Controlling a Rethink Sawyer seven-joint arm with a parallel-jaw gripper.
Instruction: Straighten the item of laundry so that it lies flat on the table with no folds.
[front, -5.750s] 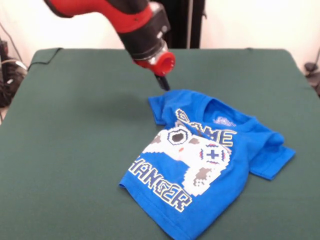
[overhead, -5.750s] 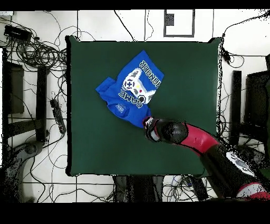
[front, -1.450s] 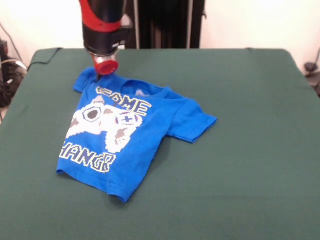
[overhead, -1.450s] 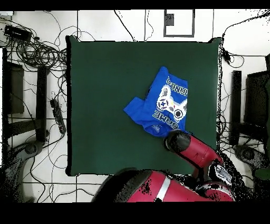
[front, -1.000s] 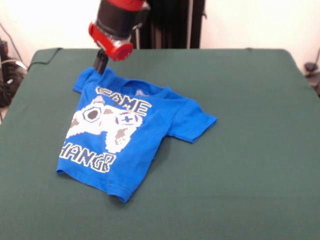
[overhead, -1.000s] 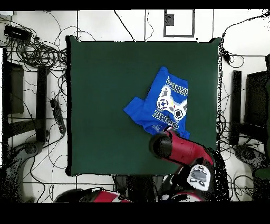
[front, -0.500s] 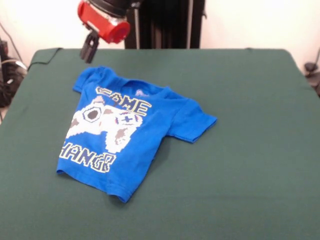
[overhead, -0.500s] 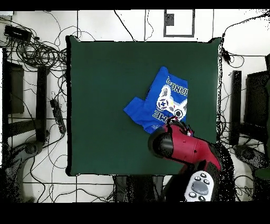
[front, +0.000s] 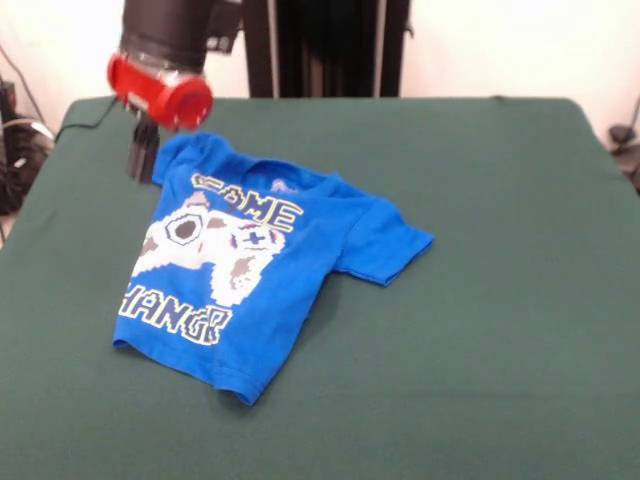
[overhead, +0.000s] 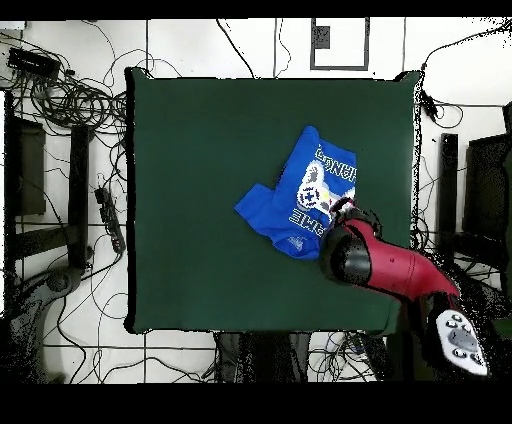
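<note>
a: where is the t-shirt (front: 255, 275) lying?

b: on the green bench (front: 480, 300), print side up, toward the left half in the front view. in the overhead view the shirt (overhead: 305, 195) sits right of the bench's middle, about midway between the top and bottom edges.

a: is it flat?

b: not fully. the collar end points to the far side in the front view and the hem points to the near side. the right sleeve (front: 385, 240) is spread out on the cloth, with a fold line where it meets the body. the left sleeve (front: 180, 155) is bunched up near the shoulder. the near hem corner curls a little.

a: and the arm?

b: the red and black arm (front: 165, 45) comes down at the upper left of the front view. its gripper (front: 142, 155) hangs just left of the bunched sleeve, above the bench. in the overhead view the arm (overhead: 385, 265) covers the shirt's lower right corner.

a: are the fingers clenched or released?

b: clenched. they show only as a dark narrow shape below the red wrist ring (front: 160, 92), and i see no cloth in them.

a: can you read the print?

b: "game" near the collar, a pixel controller (front: 205, 250) below it, and then letters near the hem.
</note>
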